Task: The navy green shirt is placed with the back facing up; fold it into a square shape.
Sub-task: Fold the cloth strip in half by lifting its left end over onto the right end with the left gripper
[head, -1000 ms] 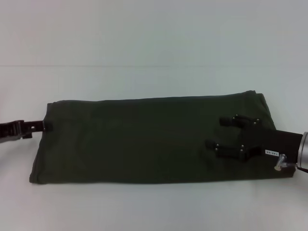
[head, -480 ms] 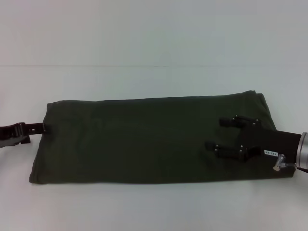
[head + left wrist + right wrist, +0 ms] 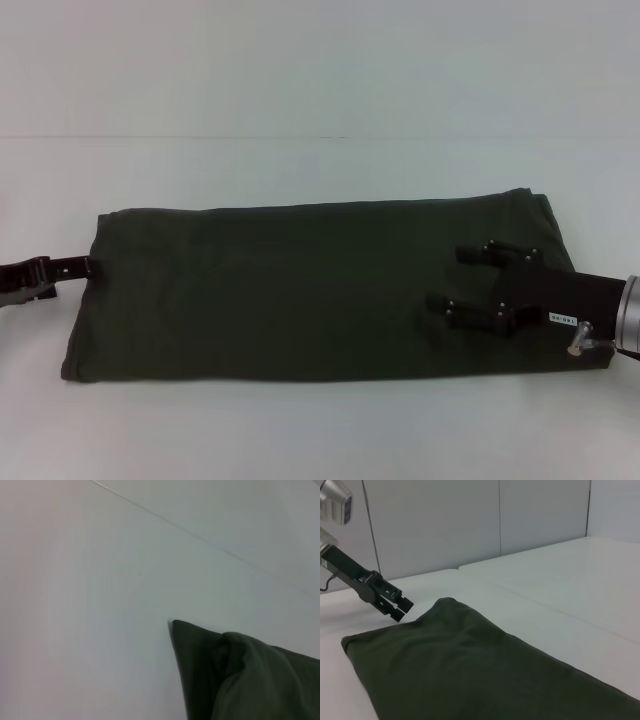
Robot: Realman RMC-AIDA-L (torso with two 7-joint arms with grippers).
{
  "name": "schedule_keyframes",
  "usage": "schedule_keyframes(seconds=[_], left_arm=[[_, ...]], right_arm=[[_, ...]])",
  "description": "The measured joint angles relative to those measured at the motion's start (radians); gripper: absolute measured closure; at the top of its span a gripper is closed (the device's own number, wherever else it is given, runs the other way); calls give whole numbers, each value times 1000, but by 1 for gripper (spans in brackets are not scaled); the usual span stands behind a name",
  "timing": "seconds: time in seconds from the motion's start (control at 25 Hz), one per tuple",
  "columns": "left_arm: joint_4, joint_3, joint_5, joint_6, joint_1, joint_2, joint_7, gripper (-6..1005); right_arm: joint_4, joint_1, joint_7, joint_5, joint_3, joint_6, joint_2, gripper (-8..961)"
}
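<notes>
Navy green shirt [image 3: 310, 290] lies as a long folded band on the white table [image 3: 300, 90]; right gripper [image 3: 448, 279] rests spread on its right end, left gripper [image 3: 402, 608] at its left edge, fingers open on nothing, lettering hidden.
</notes>
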Motion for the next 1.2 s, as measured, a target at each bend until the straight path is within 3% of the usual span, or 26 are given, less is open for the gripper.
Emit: schedule_keyframes(seconds=[1.2], left_arm=[[-33,4,8,-26,-5,-14,16,92]], right_arm=[[1,2,6,4,0,1,0,84]])
